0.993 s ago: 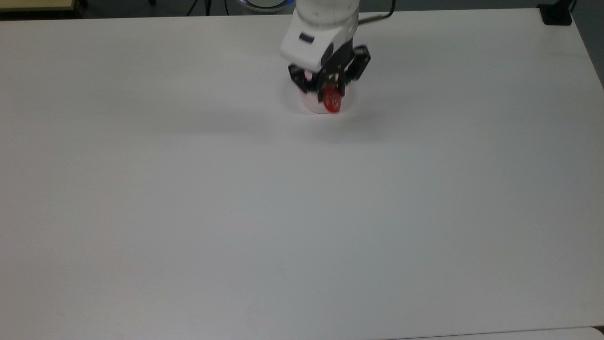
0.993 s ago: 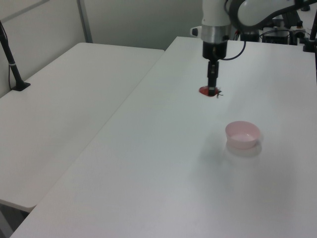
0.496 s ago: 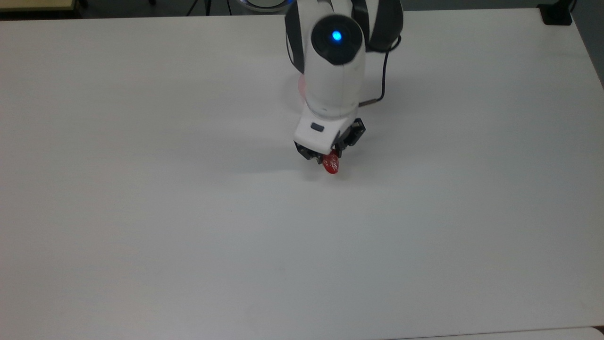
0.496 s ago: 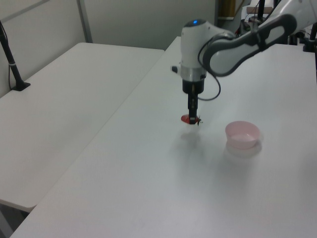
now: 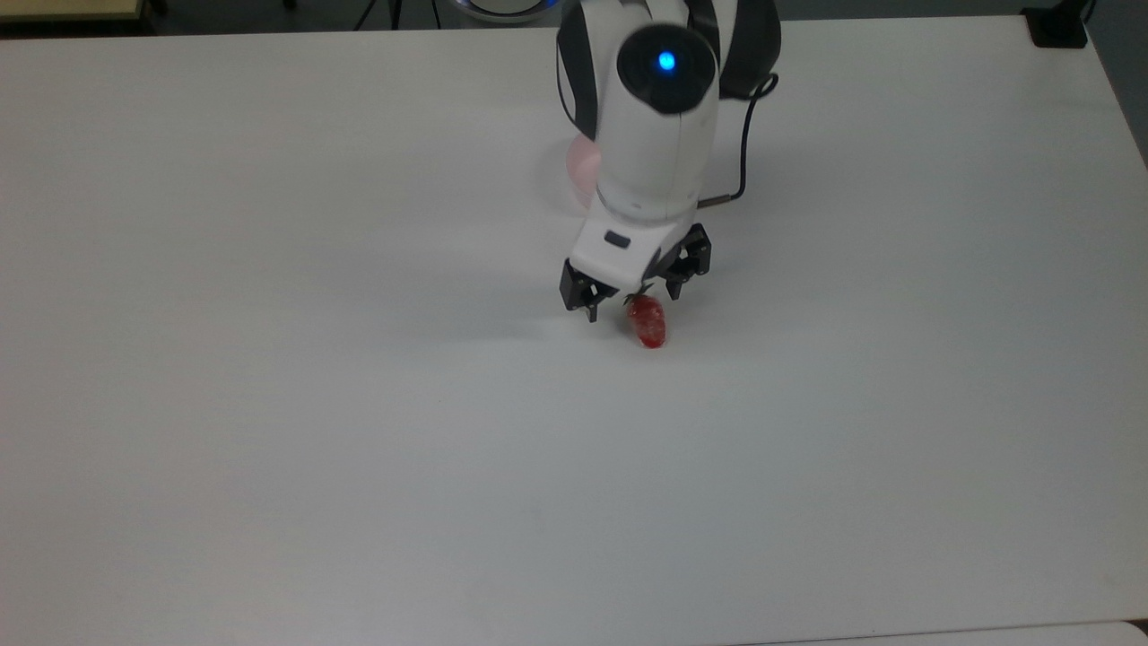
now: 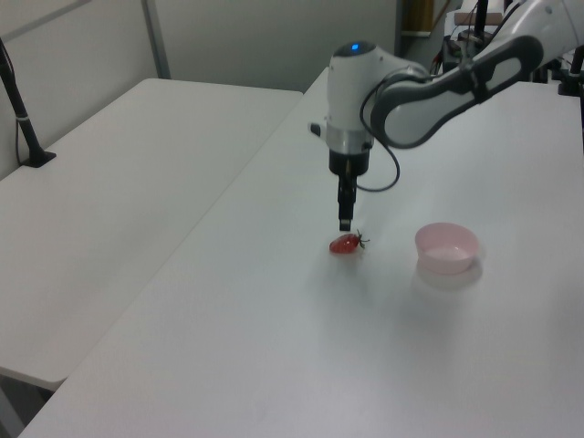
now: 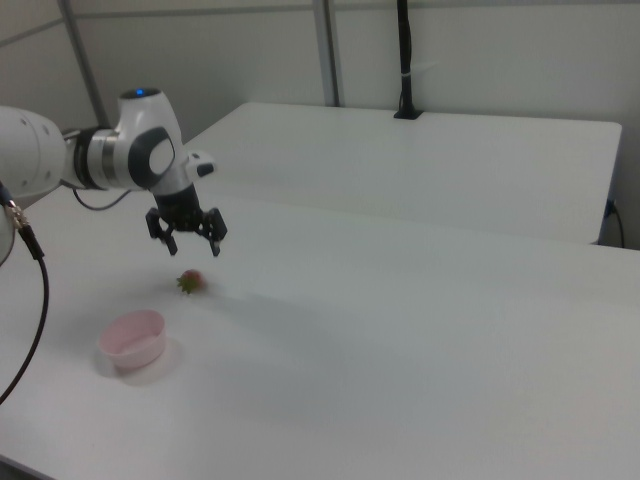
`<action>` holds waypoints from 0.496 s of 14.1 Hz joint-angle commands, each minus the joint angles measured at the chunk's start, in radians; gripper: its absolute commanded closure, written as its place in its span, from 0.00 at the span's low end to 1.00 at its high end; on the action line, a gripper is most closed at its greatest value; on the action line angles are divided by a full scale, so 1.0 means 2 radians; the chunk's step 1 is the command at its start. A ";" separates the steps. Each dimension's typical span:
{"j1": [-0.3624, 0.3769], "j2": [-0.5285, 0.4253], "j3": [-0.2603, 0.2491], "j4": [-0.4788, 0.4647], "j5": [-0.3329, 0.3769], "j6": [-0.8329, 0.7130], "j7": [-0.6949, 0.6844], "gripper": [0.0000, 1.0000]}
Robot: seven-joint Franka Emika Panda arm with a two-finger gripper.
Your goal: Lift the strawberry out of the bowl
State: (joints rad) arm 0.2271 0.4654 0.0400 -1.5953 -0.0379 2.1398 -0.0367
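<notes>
Table [image 5: 269, 404] bare apart from task items. Bowl [image 6: 446, 246] empty, well apart from strawberry [image 5: 647, 321], which lies on its side on table. Gripper [image 5: 632, 296] just above it, fingers spread, holding nothing. Looks like release done. Best lifted straight up, avoiding leafy top, so strawberry isn't nudged.

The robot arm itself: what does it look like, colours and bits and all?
The arm is glossy white with dark grey joint sections and a round dark cap carrying a blue light. A thin black cable runs along its wrist. The gripper is black, with two short fingers under a white block.
</notes>
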 commanded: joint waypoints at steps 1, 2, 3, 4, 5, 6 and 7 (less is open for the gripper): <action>-0.001 -0.115 -0.012 -0.052 -0.006 -0.075 0.019 0.00; -0.005 -0.143 -0.011 -0.060 -0.006 -0.109 0.020 0.00; -0.014 -0.178 -0.011 -0.064 -0.006 -0.164 0.025 0.00; -0.021 -0.199 -0.011 -0.064 -0.006 -0.200 0.032 0.00; -0.032 -0.225 -0.011 -0.074 -0.006 -0.228 0.037 0.00; -0.036 -0.242 -0.011 -0.085 -0.006 -0.232 0.038 0.00; -0.036 -0.246 -0.011 -0.088 -0.006 -0.233 0.038 0.00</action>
State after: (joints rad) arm 0.1660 0.0628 0.0191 -1.6739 -0.0384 1.6796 0.0091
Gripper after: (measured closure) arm 0.000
